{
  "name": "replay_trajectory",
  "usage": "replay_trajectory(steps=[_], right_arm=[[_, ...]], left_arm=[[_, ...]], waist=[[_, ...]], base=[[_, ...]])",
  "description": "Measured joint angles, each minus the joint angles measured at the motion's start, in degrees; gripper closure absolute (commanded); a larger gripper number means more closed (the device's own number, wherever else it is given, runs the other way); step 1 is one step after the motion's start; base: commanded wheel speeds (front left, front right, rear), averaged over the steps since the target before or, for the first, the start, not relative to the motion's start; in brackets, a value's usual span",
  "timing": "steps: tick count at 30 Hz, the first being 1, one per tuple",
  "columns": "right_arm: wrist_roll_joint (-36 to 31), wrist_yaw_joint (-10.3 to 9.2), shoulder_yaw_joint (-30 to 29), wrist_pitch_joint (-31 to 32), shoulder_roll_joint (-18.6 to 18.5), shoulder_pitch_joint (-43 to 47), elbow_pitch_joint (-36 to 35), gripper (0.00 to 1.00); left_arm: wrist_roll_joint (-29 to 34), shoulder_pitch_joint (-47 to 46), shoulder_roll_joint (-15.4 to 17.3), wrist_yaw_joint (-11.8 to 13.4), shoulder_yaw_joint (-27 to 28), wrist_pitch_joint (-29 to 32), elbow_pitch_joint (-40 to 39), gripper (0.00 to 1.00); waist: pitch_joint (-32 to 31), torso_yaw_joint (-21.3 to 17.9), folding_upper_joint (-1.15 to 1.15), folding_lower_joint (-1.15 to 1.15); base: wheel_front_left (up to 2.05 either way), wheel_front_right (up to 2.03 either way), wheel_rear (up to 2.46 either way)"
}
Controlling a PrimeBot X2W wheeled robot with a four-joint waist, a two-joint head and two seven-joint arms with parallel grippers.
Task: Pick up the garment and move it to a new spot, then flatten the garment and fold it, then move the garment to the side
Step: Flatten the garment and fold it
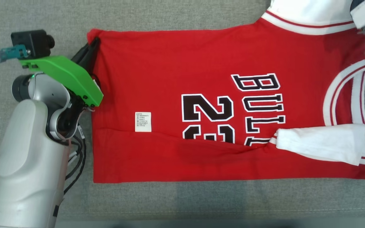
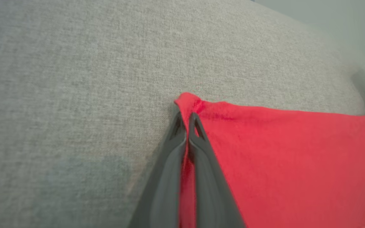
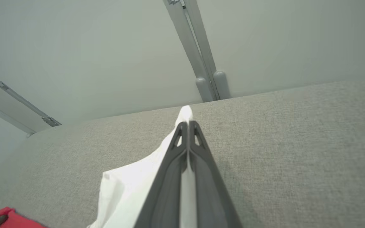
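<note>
Jersey axis: the red jersey (image 1: pixel 169 63) lies flat, its long axis running from the left gripper (image 2: pixel 185 117) across to the right gripper (image 3: pixel 188 125).
Jersey heading: hem at the left gripper's end, neck and shoulders at the right gripper's end; the tops of the black print (image 1: pixel 233 107) point toward the right gripper.
Jersey place: on the grey cloth (image 1: pixel 182 202), spread between the two grippers, with bare cloth on all sides.
Jersey fold: the long edge farthest from both grippers' tips is turned over onto the front, covering part of the print; the near sleeve (image 1: pixel 322 142), white, lies folded in across that side.
Tag: a white tag (image 1: pixel 143 121) sits on the red front, nearer the left gripper than the right.
Left gripper: fingers pressed together on the hem's far corner, a red strip pinched between them and a small red tip poking out past the fingertips.
Right gripper: fingers closed tight on the far sleeve (image 3: pixel 128 183), white cloth in the slit between them and a bit showing beyond the tips.
Beyond the right gripper: the cloth's edge, then a pale wall.
</note>
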Motion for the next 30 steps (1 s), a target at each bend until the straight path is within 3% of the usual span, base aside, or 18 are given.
replay_trajectory(steps=[9,30], right_arm=[[3.79,0.91,-1.21,-4.11,0.56,9.16,-3.53,1.00],[9.28,0.92,-0.69,-7.77,2.35,31.88,-14.03,1.00]], left_arm=[[-2.16,4.63,-0.02,-1.15,1.27,-2.93,2.03,1.00],[-5.53,13.27,0.26,-2.80,3.20,-7.25,2.87,1.00]], waist=[[-4.60,-1.60,0.00,0.00],[-14.12,-3.85,0.00,0.00]], base=[[0.00,0.00,0.00],[0.00,0.00,0.00]])
